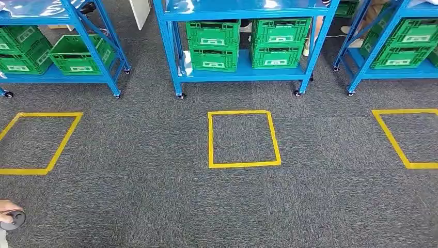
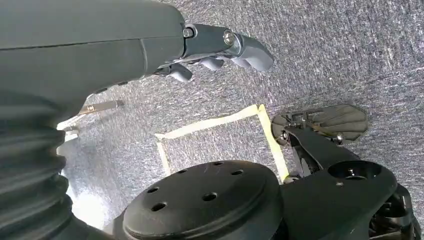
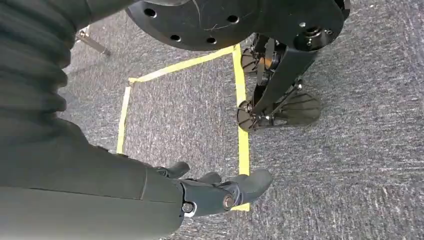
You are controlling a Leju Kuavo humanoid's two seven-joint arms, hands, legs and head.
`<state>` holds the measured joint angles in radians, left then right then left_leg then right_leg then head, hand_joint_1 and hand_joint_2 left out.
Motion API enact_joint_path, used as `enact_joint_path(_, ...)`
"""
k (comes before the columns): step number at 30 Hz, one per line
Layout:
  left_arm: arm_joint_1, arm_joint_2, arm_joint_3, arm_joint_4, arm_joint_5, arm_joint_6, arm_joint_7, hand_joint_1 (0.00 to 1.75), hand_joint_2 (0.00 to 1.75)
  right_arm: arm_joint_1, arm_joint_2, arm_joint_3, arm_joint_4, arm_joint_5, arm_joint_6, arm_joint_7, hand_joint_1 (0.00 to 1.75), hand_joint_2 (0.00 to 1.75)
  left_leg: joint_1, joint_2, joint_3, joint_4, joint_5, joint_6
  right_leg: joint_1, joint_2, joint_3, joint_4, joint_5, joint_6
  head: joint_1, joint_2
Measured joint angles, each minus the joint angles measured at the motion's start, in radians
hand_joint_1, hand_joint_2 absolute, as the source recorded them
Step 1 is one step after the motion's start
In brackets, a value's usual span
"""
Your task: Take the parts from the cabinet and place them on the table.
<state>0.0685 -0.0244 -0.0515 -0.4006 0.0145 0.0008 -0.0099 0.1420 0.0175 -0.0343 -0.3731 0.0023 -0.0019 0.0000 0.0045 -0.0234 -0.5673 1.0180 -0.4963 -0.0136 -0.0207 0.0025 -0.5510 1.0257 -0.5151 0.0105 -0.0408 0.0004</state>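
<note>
Cabinet [image 1: 243, 72]: 12 o'clock in head view, green crates [image 1: 213, 45] shelved.
Left hand [image 2: 210, 50]: fingers loosely apart, empty, above carpet.
Right hand [image 3: 215, 187]: same.

Grey carpet floor [image 1: 155, 206] marked with three yellow tape squares [image 1: 243, 138], beyond them three blue wheeled racks [image 1: 243, 72] standing on it, their low shelves loaded with green crates [image 1: 213, 45] stacked side by side.

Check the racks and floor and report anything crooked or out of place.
One green crate on the left blue rack's lower shelf sits unstacked, unlike the squarely stacked crates on the middle rack. The yellow tape squares on the carpet look intact.
</note>
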Motion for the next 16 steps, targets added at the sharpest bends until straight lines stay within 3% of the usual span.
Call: enact_joint_path(16, 0.007, 0.002, 0.005, -0.011, -0.004, 0.0, 0.0, 0.0, 1.75, 0.0, -0.002, 0.013, 0.0, -0.001, 0.0, 0.0, 0.0, 1.75, 0.0, 0.0, 0.0, 0.0, 0.0, 0.001, 0.0, 0.0, 0.0, 0.0, 0.0, 0.0, 0.0, 0.0)
